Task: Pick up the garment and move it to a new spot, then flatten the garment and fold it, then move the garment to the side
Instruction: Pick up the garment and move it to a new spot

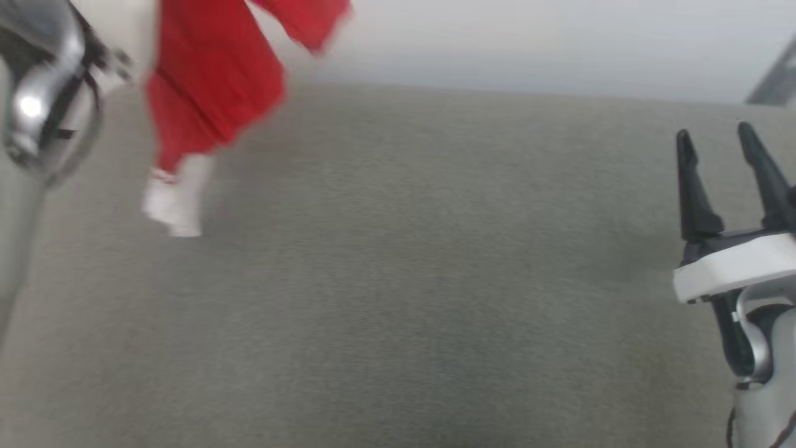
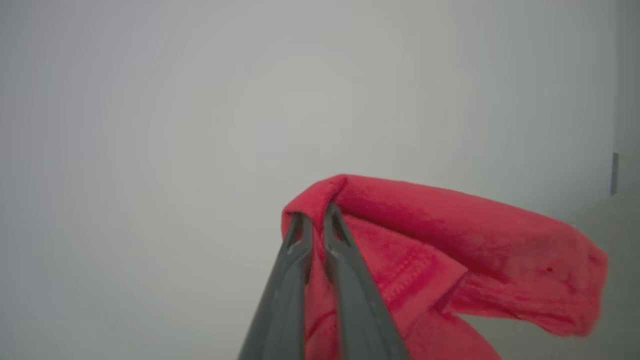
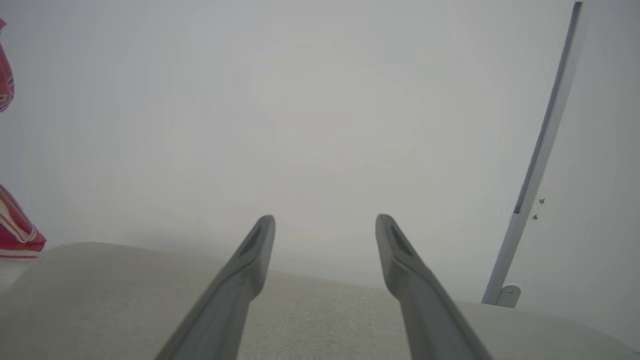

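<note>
Between the fingers of my left gripper [image 2: 315,214], clamped on a red fold, the garment [image 2: 450,225] hangs above the grey fabric surface [image 1: 398,280], its white sleeve lowest. Over that surface's right side my right gripper [image 1: 714,132] stands spread wide, holding nothing.

Light soft, even; garment [image 1: 211,93] v. blurred.

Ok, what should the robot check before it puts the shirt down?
1. Left end effector shut on shirt: ok.
2. Right end effector open, holding nothing: ok.
3. White sleeve off the grey surface: cannot tell, too blurred.
4. Shirt spread flat: not ok, it hangs bunched.
</note>
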`<state>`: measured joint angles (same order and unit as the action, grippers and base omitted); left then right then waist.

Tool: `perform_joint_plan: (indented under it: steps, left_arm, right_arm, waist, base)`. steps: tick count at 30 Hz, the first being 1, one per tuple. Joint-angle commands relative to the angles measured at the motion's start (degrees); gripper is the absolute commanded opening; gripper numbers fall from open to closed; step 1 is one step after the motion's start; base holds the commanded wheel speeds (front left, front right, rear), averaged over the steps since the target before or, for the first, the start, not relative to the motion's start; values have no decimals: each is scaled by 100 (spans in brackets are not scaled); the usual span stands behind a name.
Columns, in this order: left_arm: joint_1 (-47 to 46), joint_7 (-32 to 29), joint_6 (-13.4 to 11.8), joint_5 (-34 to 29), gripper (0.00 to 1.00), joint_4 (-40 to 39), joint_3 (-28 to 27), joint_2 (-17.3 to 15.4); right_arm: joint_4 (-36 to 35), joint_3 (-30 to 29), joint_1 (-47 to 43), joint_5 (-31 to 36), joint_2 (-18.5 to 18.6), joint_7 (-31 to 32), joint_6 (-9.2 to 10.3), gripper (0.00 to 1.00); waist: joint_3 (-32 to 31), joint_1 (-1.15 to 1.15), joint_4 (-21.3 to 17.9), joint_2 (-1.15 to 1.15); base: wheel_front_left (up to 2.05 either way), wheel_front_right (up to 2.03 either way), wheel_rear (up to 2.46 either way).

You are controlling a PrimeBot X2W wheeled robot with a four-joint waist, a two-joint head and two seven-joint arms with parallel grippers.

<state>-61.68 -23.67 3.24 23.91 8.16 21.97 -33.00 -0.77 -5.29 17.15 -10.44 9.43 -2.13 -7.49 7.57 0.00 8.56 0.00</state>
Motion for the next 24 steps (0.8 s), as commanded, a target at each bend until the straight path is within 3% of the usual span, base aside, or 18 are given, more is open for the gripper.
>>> perform_joint_plan:
  steps: [1,6,11,18,24]
  left_arm:
    - [132,-79,-71,16,0,-158,15,3]
    - [795,-718,-298,212,0,-1171,219,43]
    - [1458,-1119,-465,318,0,-1620,549,159]
    - [2295,-1497,-535,605,0,-1488,1055,367]
    - [2804,-1462,-438,763,0,-902,1414,583]
  right_arm:
    - [-11,-27,44,55,-8,-53,0,100]
    - [-35,-285,65,110,-79,-123,0,100]
    - [37,-353,-35,103,-206,-216,0,100]
    - [264,-319,-164,26,-355,-351,0,100]
    - [474,-258,-203,-17,-428,-434,0,100]
  waist:
    - [146,0,-228,0]
    - [357,0,-655,0]
    - [510,0,-1027,0]
    - [581,0,-1341,0]
    - [580,0,-1462,0]
  base:
    - [0,0,0]
    - [0,0,0]
    - [0,0,0]
    - [0,0,0]
    - [0,0,0]
